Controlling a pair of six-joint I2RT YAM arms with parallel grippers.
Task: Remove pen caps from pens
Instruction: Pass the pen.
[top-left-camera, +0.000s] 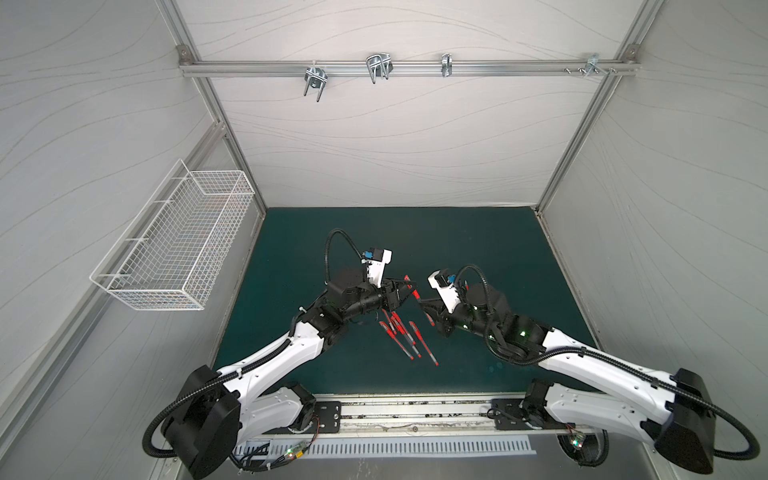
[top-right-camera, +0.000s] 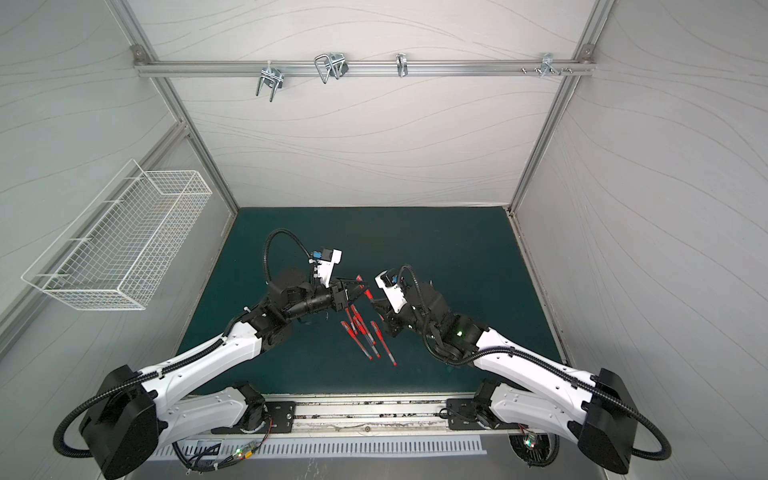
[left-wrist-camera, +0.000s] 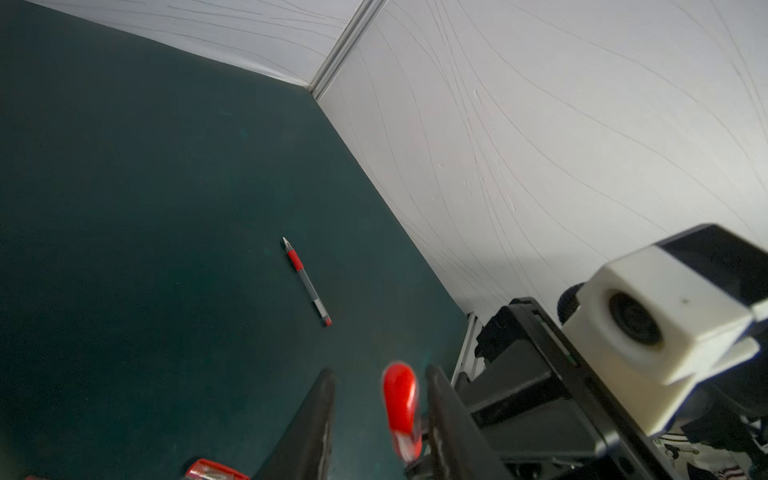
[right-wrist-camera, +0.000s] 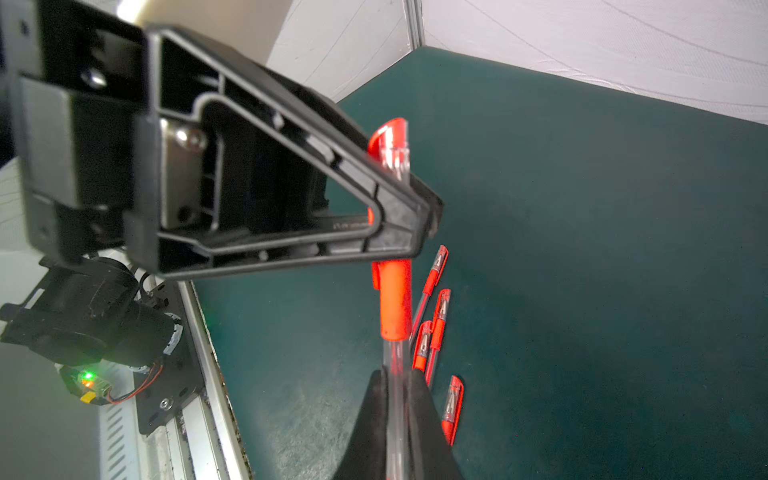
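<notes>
Two black moulded-plastic grippers meet above the dark green, matte, faintly speckled desk (top-left-camera: 478, 249). Right gripper (right-wrist-camera: 395, 399): jaws pressed onto the clear tubular barrel of a slim stick pen (right-wrist-camera: 394, 374), held off the desk. Red glossy cap with clip (right-wrist-camera: 395, 291) is fitted on that pen's far end. Left gripper (left-wrist-camera: 380, 399): ribbed triangular fingers (right-wrist-camera: 291, 199) flank the cap; the jaws are spread, with a gap showing on one side in the left wrist view; whether they touch the cap cannot be told. Loose cluster of capped pens, grey barrels with red caps (top-left-camera: 405, 336), lies on the desk below and between the grippers. One uncapped pen with metal tip and red grip band (left-wrist-camera: 306, 282) lies apart. White wire-mesh basket (top-left-camera: 183, 245) is on the left wall.
</notes>
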